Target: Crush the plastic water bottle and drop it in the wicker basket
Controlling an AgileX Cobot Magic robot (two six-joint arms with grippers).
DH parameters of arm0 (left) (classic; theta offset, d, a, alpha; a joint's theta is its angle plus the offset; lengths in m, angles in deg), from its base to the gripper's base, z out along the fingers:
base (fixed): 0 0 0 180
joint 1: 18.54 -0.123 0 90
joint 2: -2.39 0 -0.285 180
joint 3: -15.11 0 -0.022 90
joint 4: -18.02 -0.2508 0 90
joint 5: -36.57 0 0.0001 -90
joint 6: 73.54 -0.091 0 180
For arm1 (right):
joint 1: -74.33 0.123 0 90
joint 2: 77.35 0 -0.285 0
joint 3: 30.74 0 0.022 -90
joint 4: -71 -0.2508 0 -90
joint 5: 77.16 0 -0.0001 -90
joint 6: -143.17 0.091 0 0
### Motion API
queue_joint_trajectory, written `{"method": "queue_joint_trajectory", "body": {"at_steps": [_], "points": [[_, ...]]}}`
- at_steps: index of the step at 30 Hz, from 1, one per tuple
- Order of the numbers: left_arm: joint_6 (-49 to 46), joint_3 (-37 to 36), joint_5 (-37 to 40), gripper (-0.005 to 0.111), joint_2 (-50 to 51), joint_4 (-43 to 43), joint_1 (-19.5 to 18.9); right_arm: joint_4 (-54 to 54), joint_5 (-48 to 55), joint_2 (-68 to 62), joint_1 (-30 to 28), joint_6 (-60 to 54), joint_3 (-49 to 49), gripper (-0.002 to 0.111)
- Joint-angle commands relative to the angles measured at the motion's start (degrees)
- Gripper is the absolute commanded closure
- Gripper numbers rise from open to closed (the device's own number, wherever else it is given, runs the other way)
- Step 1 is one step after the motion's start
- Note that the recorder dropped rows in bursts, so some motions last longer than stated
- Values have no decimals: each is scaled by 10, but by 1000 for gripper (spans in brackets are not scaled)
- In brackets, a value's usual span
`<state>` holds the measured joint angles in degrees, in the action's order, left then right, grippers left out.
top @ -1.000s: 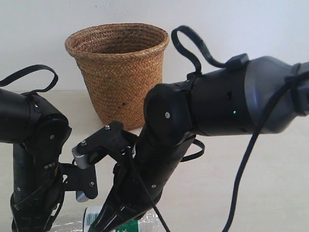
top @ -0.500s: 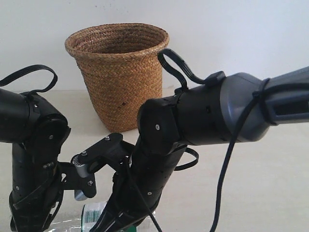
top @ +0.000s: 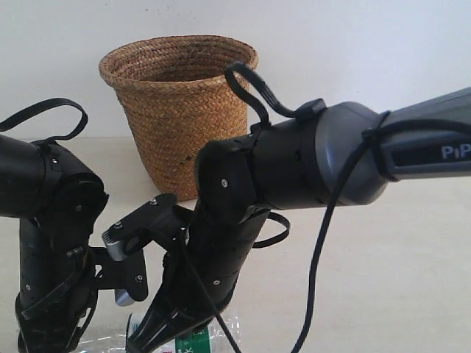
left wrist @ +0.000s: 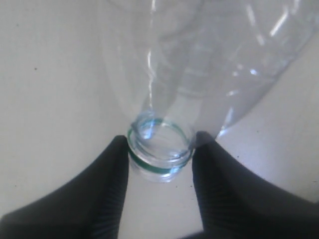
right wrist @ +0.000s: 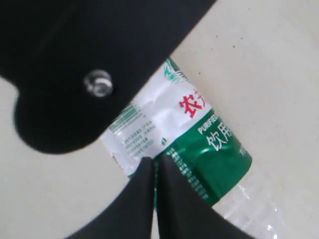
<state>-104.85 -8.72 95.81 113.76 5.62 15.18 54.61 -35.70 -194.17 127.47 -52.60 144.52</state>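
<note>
The plastic water bottle (top: 194,343) lies on the table at the near edge of the exterior view, mostly hidden behind the arms. My left gripper (left wrist: 160,140) is shut on its open, capless neck (left wrist: 159,155), one finger on each side. The clear ribbed body (left wrist: 199,55) stretches away from it. My right gripper (right wrist: 155,162) is shut, its tips pressed together against the green-and-white label (right wrist: 199,144). The wicker basket (top: 184,103) stands upright behind both arms, well apart from the bottle.
The right arm (top: 294,165) reaches across the middle in front of the basket, with a cable (top: 324,250) hanging from it. The left arm (top: 51,243) stands at the left. Part of the left gripper's black body (right wrist: 75,59) overhangs the bottle in the right wrist view.
The right arm has swung left and slightly down over the bottle. The left arm and the basket have stayed still.
</note>
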Motion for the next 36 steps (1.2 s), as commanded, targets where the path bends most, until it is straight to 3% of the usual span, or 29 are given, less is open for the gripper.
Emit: {"method": "queue_joint_trajectory", "body": {"at_steps": [1, 19, 29, 36], "points": [[2, 2, 1, 103, -6, 6, 1, 6, 5, -33, 0, 6, 2, 108], [2, 2, 4, 103, -6, 6, 1, 6, 6, -102, 0, 9, 2, 108], [2, 2, 6, 103, -6, 6, 1, 12, 9, -7, 0, 9, 2, 108], [2, 2, 6, 103, -6, 7, 1, 74, 29, 46, 0, 50, 2, 108]]}}
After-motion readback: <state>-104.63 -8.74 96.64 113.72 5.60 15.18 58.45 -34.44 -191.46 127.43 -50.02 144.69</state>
